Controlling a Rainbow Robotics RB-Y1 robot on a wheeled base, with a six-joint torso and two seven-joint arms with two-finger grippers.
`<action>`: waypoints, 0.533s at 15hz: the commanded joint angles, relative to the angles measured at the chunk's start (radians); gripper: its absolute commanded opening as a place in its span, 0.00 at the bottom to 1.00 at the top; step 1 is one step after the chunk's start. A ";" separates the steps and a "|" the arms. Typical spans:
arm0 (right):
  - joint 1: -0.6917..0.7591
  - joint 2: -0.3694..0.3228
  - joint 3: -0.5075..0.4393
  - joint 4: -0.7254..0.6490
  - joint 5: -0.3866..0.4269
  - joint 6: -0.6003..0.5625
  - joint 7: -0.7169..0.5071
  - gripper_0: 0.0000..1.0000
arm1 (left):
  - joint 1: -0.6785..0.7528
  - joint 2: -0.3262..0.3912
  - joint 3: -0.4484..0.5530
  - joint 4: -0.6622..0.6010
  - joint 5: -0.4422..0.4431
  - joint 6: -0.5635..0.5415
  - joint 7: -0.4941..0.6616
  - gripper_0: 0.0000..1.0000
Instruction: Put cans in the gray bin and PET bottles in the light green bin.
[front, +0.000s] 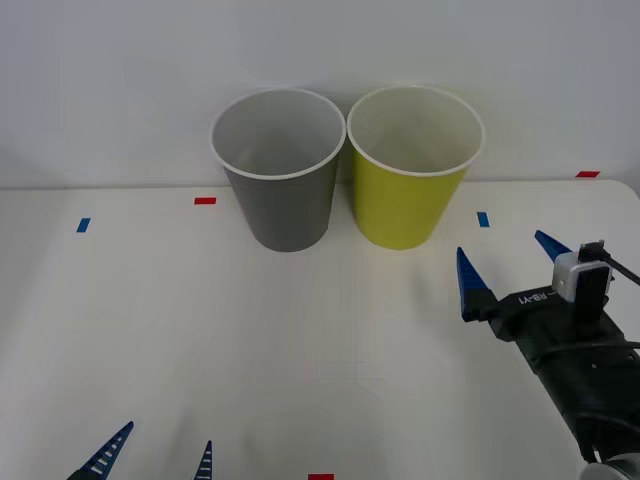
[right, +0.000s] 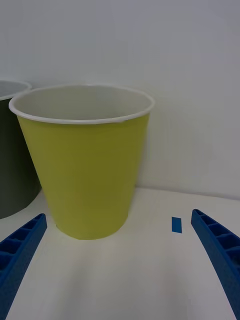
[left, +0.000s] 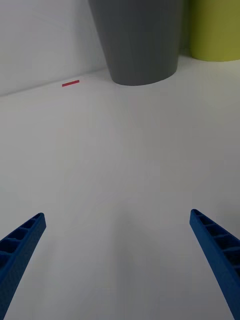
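Against the worktop's (front: 300, 350) back edge you have the gray bin (front: 280, 170) beside the light green bin (front: 412, 170). Your right gripper (front: 505, 270) gapes wide near the right edge; left gripper (front: 160, 455) spread wide at the front.

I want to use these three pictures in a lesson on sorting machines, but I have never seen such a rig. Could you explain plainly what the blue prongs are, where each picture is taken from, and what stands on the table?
This is a two-armed robot at a white table. The wide picture looks down from above its arms. The other two come from cameras on its wrists, so each shows that arm's own blue ribbed fingers at the bottom corners.

The right gripper is raised over the table in front and to the right of the light green bin; its fingers are spread and hold nothing. The left gripper waits at the near edge, also open and empty.

Two tall cup-shaped bins stand side by side at the back: the gray bin on the left, the green one on the right. Small red and blue tape marks dot the table.
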 joint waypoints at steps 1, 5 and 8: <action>0.048 -0.028 0.076 0.162 0.128 -0.274 -0.101 1.00 | 0.000 0.000 0.000 0.000 0.000 0.000 0.000 1.00; 0.169 -0.123 0.111 0.200 0.145 -0.421 -0.156 1.00 | 0.000 0.000 0.000 0.000 0.000 0.000 0.000 1.00; 0.301 -0.157 0.119 0.202 0.149 -0.469 -0.153 1.00 | 0.000 0.000 0.000 0.000 0.000 0.000 0.000 1.00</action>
